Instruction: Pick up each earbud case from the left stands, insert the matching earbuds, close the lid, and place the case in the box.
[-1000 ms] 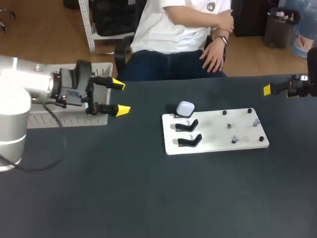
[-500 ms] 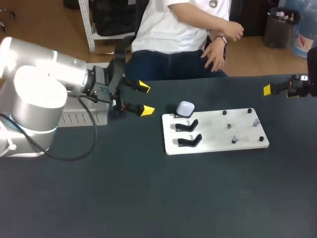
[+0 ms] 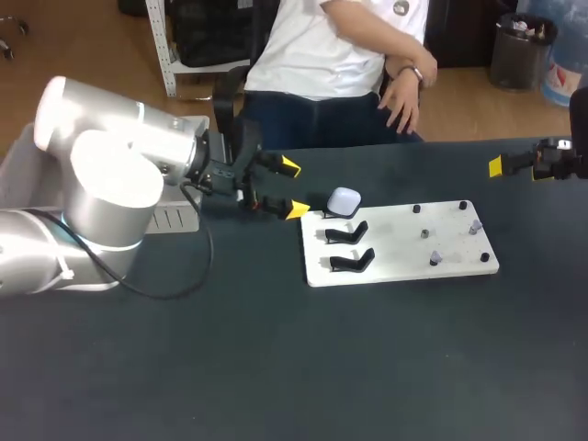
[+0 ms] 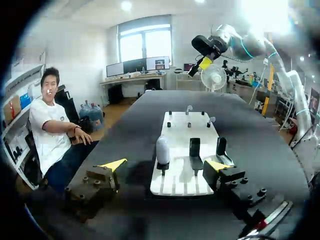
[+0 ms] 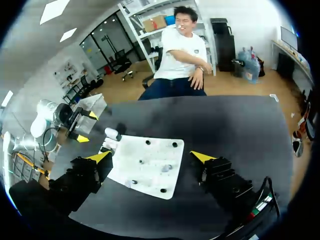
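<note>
**Head view.** A flat white rectangular board (image 3: pixel 404 266) lies on the dark counter (image 3: pixel 276 367). At its rear left corner a rounded white earbud case (image 3: pixel 344 201) sits on a black stand. Two more black angled stands (image 3: pixel 349 232) follow in a row toward the near edge. The right half of the board carries small black knobs (image 3: pixel 463 205) and a few small greyish pieces (image 3: pixel 435 258), too small to make out. The left claw (image 3: pixel 293 189) hangs just left of the board. Its fingers are spread wide with nothing in them, and its yellow tips point at the case without touching it. A pale grey open box (image 3: pixel 170 219) stands behind the left arm, partly hidden by it. The right claw (image 3: pixel 497 166) is near the counter's far right edge, well apart from the board, and only one of its yellow tips shows plainly here.

**Left wrist view.** The left claw (image 4: pixel 165 165) is wide open and holds nothing. The case (image 4: pixel 162 150) stands upright on its stand a little ahead of the fingers, apart from both. The two other stands (image 4: pixel 194 147) are beside it, and the board (image 4: pixel 187 127) stretches away beyond them. The right claw (image 4: pixel 205 62) shows far off, above the counter's far end.

**Right wrist view.** The right claw (image 5: pixel 150 156) is spread wide and empty above the counter. The board (image 5: pixel 150 175) lies ahead of it. The case (image 5: pixel 113 132) is at the board's far corner, and the left claw (image 5: pixel 87 126) is just beyond it.
</note>
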Motion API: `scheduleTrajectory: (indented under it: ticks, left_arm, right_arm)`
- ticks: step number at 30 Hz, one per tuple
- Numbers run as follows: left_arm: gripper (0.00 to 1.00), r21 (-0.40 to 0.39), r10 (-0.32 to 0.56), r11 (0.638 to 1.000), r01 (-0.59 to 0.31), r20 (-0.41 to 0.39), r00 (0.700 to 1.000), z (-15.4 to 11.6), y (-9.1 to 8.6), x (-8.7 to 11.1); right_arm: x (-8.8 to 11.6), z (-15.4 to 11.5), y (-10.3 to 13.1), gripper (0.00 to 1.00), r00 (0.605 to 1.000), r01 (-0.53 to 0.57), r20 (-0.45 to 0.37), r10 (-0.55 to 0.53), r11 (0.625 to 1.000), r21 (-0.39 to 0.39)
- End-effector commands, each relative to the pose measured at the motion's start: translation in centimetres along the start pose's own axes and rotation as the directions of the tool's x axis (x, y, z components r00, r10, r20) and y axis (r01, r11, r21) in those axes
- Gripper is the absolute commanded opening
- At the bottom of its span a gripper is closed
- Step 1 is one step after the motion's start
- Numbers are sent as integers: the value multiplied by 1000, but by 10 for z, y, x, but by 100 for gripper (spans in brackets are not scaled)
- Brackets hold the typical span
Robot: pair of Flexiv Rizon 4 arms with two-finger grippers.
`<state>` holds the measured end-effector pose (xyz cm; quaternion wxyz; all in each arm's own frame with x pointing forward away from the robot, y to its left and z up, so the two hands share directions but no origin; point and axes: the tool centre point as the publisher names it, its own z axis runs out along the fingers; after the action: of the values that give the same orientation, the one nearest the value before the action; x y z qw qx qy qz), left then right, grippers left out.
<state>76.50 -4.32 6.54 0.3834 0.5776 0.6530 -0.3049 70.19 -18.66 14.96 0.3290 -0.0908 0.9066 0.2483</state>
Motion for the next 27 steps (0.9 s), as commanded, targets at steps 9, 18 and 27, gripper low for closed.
scheduleTrajectory:
  ticks: [9, 18, 27]
  left_arm:
    - [100, 3, -2, 1000, 2, -6, 1000, 1, 1, -1]
    - [100, 15, -19, 1000, 19, 4, 1000, 27, 14, -3]
    - [100, 47, -25, 999, 26, -20, 999, 55, 17, -4]
  right_arm:
    - [0, 0, 0, 100, 1000, 0, 0, 0, 1000, 2]
    - [0, 0, 0, 100, 1000, 0, 0, 0, 1000, 2]
    - [0, 0, 0, 100, 1000, 0, 0, 0, 1000, 2]
